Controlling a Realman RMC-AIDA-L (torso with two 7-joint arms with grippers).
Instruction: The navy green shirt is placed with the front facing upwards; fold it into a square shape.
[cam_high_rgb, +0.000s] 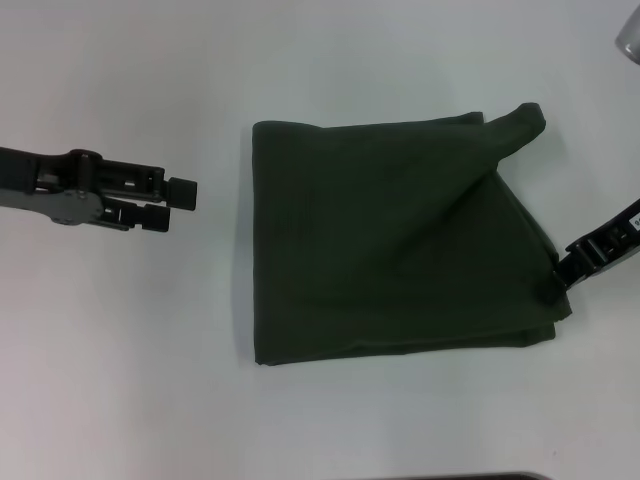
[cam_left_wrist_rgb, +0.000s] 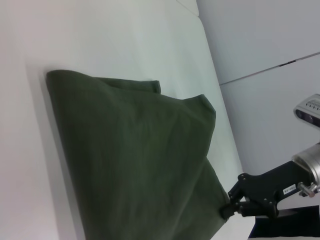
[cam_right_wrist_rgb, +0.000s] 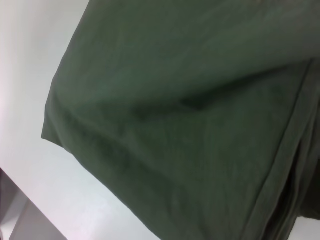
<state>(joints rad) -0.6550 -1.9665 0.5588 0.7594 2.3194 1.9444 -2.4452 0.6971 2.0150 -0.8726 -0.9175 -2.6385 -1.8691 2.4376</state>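
The shirt (cam_high_rgb: 400, 240) lies folded at the centre of the head view on a white table (cam_high_rgb: 120, 350), showing no lettering. The right gripper (cam_high_rgb: 562, 280) pinches its right edge. The left gripper (cam_high_rgb: 183, 193), at the left edge, hangs apart with its fingers open.

L gripper (cam_high_rgb: 183, 193) hovering, R gripper (cam_high_rgb: 562, 283) low

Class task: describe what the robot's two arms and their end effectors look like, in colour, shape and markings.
Both are black and angular. The left end effector has blocky square tips on a dark grey linkage body. The right end effector is black too, with a small white label, and in the left wrist view it joins a silver cylindrical wrist section.
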